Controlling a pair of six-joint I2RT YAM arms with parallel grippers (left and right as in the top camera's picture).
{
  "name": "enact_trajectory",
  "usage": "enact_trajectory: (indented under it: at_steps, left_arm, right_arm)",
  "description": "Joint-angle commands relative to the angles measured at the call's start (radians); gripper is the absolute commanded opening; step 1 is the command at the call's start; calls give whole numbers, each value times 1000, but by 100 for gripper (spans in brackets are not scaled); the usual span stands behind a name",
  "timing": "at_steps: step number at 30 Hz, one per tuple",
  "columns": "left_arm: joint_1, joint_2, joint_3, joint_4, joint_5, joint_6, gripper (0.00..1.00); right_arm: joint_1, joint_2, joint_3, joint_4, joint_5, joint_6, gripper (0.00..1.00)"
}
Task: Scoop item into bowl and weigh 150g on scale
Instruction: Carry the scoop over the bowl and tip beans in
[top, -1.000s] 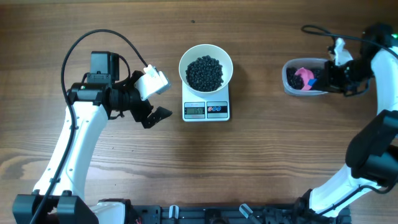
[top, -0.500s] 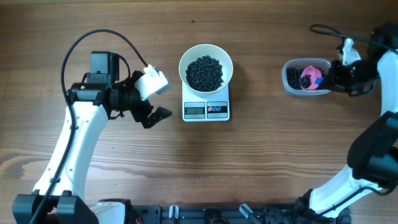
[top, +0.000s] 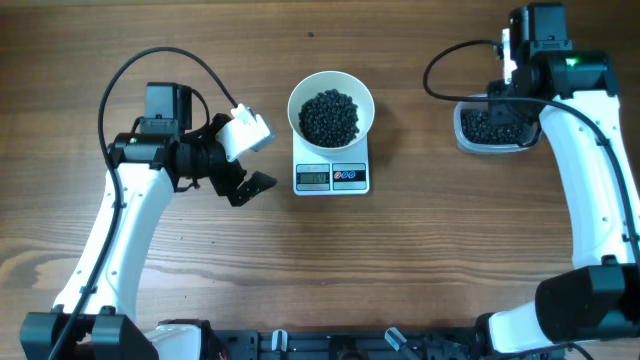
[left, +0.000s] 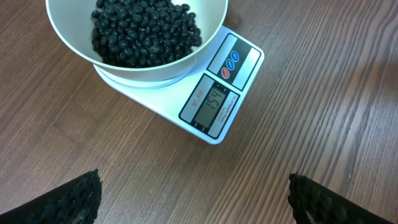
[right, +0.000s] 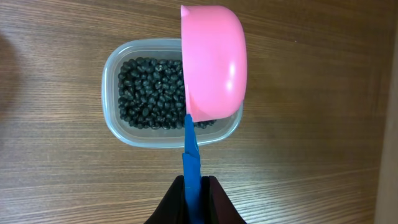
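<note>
Your right claw (right: 193, 186) is clamped on the blue handle of the pink scoop (right: 213, 62), held above the clear tub (right: 111, 118) at far right. Your left claw (top: 252, 158) gapes wide, left of the scale (left: 168, 102). On the scale sits the white bowl (left: 149, 73), heaped with black beans (left: 146, 31); the display reads 154.

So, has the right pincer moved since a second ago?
Yes. Against the tub, the right pincer swung left, from beside its right end to above it, and now holds the scoop over the beans.
</note>
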Motion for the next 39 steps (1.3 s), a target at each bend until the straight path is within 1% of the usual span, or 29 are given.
enact_trajectory:
  at_steps: [1, 3, 4, 6, 8, 11, 14, 18, 21, 22, 24, 26, 30, 32, 34, 39]
  left_arm:
    - [5, -16, -4, 0, 23, 16, 100]
    - [5, -16, -4, 0, 23, 16, 100]
    - [5, -16, -4, 0, 22, 16, 100]
    - [5, -16, -4, 0, 23, 16, 100]
    - [5, -16, -4, 0, 23, 16, 100]
    - [5, -16, -4, 0, 23, 16, 100]
    - [5, -16, -4, 0, 23, 16, 100]
    - [5, -16, -4, 0, 23, 16, 100]
    - [5, -16, -4, 0, 23, 16, 100]
    - [5, -16, -4, 0, 23, 16, 100]
    - [5, -16, -4, 0, 23, 16, 100]
    - [5, -16, -4, 0, 23, 16, 100]
    - [5, -16, -4, 0, 23, 16, 100]
    - [5, -16, -4, 0, 23, 16, 100]
    - [5, -16, -4, 0, 23, 16, 100]
    - [5, -16, -4, 0, 23, 16, 100]
  right_arm:
    - [-2, 10, 3, 16, -88, 8, 4]
    - [-2, 10, 54, 19, -255, -24, 4]
    - [0, 10, 98, 35, -388, -24, 4]
    - [22, 10, 137, 83, -544, -11, 4]
    - [84, 18, 138, 127, -557, 5, 4]
    - [173, 70, 188, 125, -623, 14, 4]
    - [282, 119, 201, 126, -627, -14, 4]
    - [346, 159, 201, 117, -578, -40, 4]
    - [384, 249, 201, 115, -482, -42, 4]
    - [397, 281, 201, 113, -416, -41, 4]
    - [407, 316, 201, 121, -321, -42, 4]
    - [409, 336, 201, 130, -275, -43, 4]
    - [410, 340, 201, 158, -267, -58, 4]
    - [411, 340, 195, 141, -318, -95, 4]
    - [422, 340, 180, 130, -356, -103, 4]
    - [481, 340, 171, 114, -400, -129, 4]
